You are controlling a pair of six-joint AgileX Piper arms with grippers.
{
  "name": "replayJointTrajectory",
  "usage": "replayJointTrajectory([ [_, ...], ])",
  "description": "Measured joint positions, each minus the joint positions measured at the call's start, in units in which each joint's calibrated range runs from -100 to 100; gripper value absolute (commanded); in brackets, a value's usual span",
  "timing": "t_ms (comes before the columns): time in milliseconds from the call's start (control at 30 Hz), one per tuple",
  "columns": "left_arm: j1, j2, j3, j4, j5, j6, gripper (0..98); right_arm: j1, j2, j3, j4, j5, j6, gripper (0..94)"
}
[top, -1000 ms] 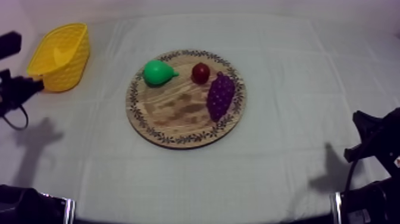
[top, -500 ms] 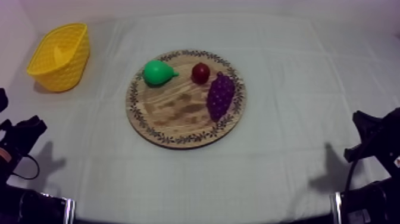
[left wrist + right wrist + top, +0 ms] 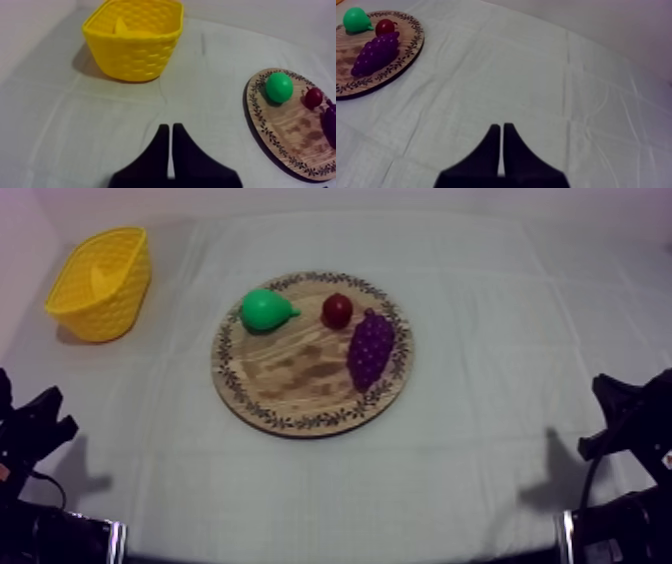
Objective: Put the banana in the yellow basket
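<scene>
Grey-white cloth covers the table [image 3: 500, 308]. From above, the wooden board [image 3: 290, 378] carries a pear [image 3: 265, 310], a small red fruit [image 3: 337, 311] and grapes [image 3: 370, 350]. The banana [image 3: 100, 280] lies inside the yellow basket [image 3: 75, 298], well apart from the board. At the left wrist, the left gripper [image 3: 171, 131] is clenched into a narrow wedge, holding nothing, over bare cloth short of the basket. At the right wrist, the right gripper [image 3: 501, 131] is likewise clenched on nothing, over cloth apart from the board.
</scene>
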Motion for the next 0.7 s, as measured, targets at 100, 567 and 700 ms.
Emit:
replayJointTrajectory([
  [100,-0.1,-0.5,0.3,0.25,-0.1,1.4,0.3,0.0,0.0,0.0,0.0,0.0,0.0,0.4],
  [567,-0.1,-0.6,3.4,1.98,-10.6,3.5,0.1,0.0,0.0,0.0,0.0,0.0,0.0,0.4],
  [700,-0.1,-0.7,3.5,1.98,-10.6,3.5,0.1,0.0,0.0,0.0,0.0,0.0,0.0,0.4],
])
